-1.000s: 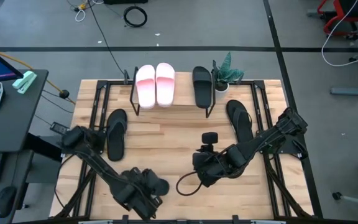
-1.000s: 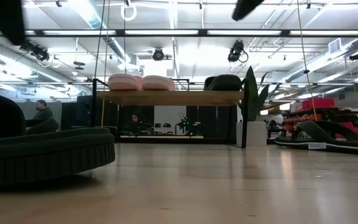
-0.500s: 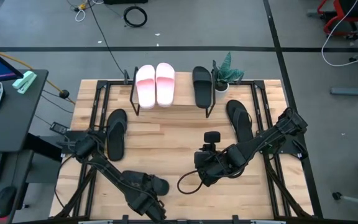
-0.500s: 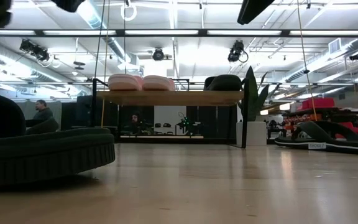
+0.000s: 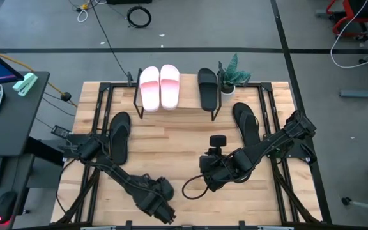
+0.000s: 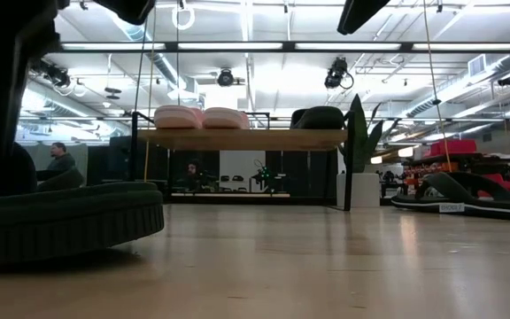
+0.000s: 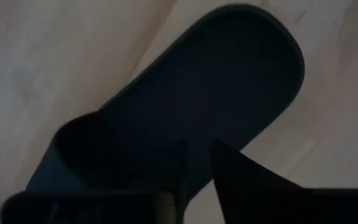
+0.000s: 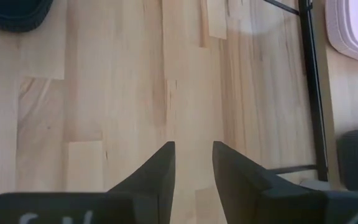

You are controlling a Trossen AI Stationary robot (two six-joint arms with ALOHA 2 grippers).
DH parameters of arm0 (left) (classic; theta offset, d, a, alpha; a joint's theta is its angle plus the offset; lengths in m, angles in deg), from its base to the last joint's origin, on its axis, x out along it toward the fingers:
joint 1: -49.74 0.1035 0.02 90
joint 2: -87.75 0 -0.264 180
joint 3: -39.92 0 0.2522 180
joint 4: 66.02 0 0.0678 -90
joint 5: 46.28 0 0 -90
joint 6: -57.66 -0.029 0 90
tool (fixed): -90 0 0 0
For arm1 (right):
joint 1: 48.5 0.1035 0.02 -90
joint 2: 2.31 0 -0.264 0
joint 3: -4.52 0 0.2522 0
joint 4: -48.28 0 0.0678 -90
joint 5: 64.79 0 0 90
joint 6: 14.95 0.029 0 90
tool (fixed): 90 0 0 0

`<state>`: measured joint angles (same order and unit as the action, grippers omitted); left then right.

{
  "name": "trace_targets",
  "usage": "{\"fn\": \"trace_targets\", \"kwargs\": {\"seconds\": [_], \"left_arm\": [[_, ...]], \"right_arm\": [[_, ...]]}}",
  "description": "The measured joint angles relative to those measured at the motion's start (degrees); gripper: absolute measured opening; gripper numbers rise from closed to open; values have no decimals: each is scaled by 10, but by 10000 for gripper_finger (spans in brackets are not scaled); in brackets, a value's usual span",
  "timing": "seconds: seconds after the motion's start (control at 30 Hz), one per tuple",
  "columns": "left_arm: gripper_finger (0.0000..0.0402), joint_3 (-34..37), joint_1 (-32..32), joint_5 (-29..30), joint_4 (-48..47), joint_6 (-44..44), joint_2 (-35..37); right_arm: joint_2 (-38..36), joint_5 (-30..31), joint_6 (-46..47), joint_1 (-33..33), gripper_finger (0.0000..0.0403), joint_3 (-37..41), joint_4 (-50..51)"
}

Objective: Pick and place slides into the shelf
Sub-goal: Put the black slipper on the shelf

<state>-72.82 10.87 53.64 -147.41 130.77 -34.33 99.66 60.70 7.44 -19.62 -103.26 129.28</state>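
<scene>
Since the earlier high view, the left arm has lowered its end effector (image 5: pixel 160 206) near the near edge of the worktop (image 5: pixel 184 150), over the black broad-strap slide (image 5: pixel 153 186) lying there; the right arm has not moved. In the left wrist view the slide (image 7: pixel 185 118) fills the picture, one dark fingertip (image 7: pixel 235 168) just off its sole edge and the other low against its footbed, with a narrow gap between; whether anything is pinched cannot be told. The right end effector (image 8: pixel 192 163) hangs slightly parted and empty over bare planks. On the shelf (image 5: pixel 190 105) sit two pale pink slides (image 5: pixel 160 87) and one black slide (image 5: pixel 207 88); two thong flip-flops (image 5: pixel 119 135) lie on the worktop, one at each side. Likely faults: a shallow bite on the sole edge could let the slide twist or drop in transit; the near worktop edge is close, so a nudge could push it off; and the free shelf slot between pink and black slides is narrow, so a skewed placement could displace a neighbour.
</scene>
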Motion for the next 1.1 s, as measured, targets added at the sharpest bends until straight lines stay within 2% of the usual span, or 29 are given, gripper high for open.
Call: {"fn": "trace_targets", "kwargs": {"seconds": [0.2,0.33,0.43,0.9,1.1], "left_arm": [[142,0,17,-46,-42,10,0],[157,0,34,-90,-122,45,0],[151,0,42,-102,-156,60,1],[93,0,46,-129,-178,88,1],[82,0,46,-129,-173,43,1]], "right_arm": [[0,34,-15,0,113,0,0],[0,52,-16,0,113,0,0],[0,52,-16,0,113,0,0],[0,52,-16,0,113,0,0],[0,52,-16,0,113,0,0]]}}
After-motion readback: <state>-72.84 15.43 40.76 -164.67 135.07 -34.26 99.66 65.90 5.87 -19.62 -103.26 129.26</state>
